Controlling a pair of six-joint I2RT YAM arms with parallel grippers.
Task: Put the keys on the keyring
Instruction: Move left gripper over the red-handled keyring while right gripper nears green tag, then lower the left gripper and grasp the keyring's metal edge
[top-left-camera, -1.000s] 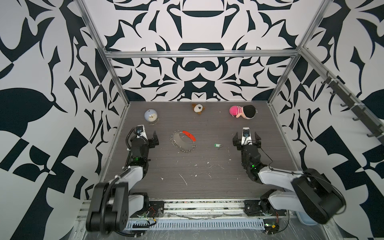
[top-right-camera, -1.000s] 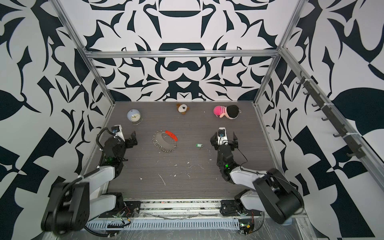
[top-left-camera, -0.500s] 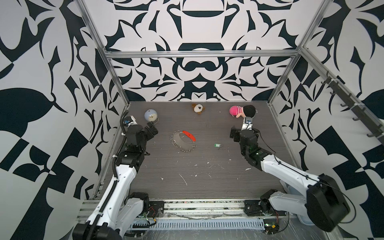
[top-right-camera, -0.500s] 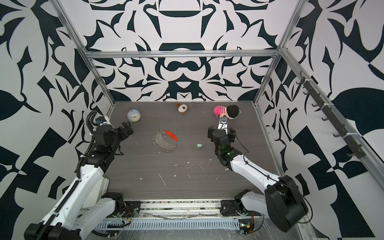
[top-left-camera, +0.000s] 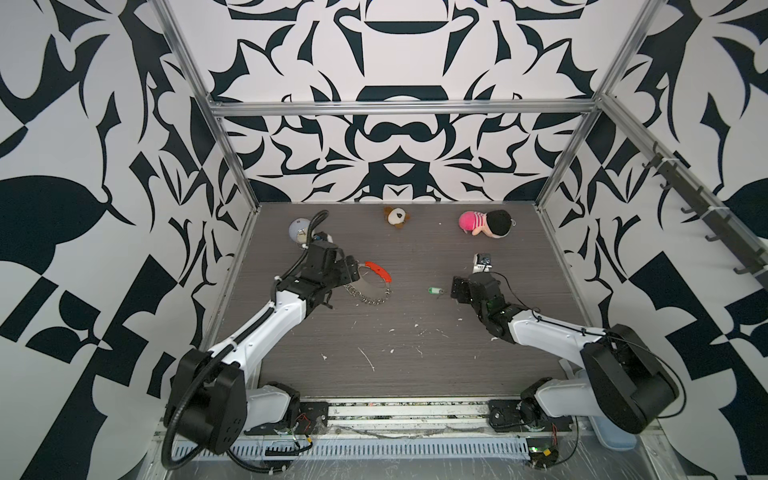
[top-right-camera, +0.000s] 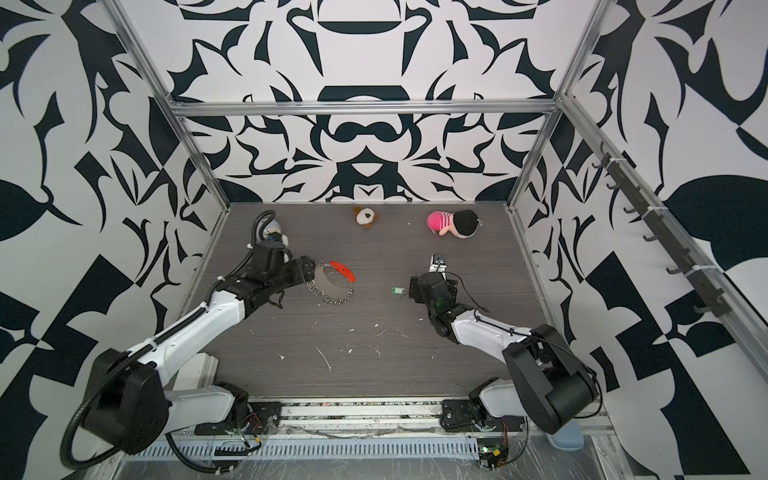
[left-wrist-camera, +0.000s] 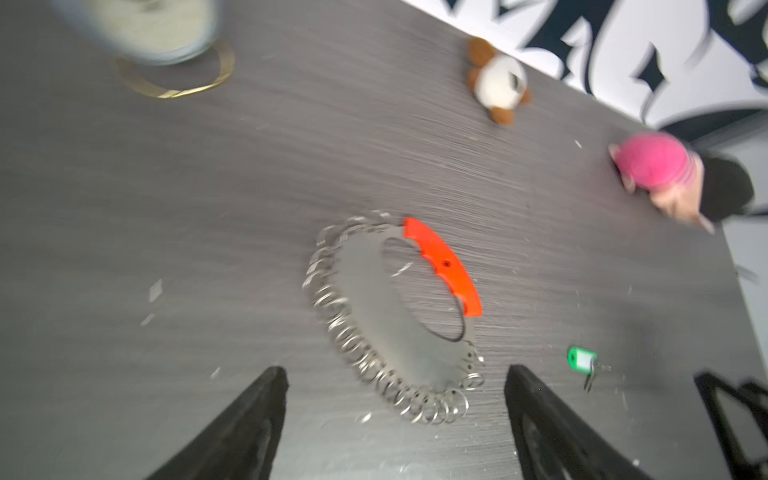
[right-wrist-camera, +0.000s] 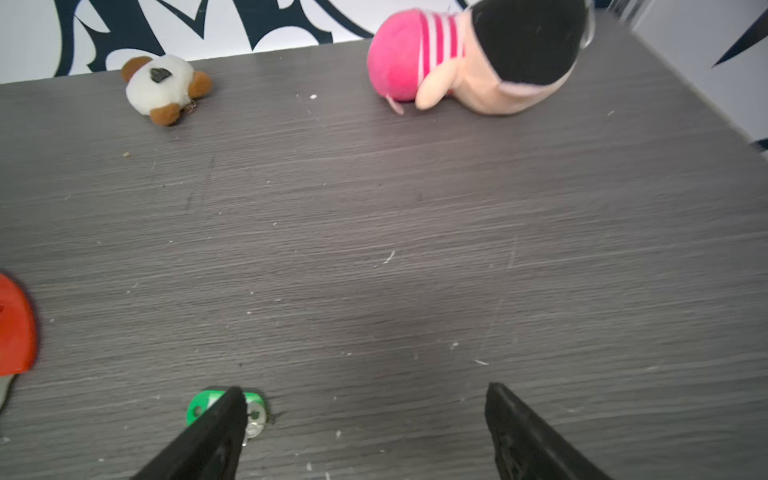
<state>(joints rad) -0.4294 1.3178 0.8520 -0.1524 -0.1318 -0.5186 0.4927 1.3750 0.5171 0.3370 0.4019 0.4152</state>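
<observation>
Right gripper (right-wrist-camera: 363, 390) advanced — keys (top-left-camera: 434, 290) lie crosswise, metal seemingly toward it.

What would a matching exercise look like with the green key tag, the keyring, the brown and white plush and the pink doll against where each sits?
Things: 1 green key tag; 2 keyring; 3 brown and white plush; 4 pink doll.
Places: A by the back wall, right of the middle; B just ahead of the left hand; C by the back wall, near the middle; D beside the right hand.
Pairs: 1-D, 2-B, 3-C, 4-A.
</observation>
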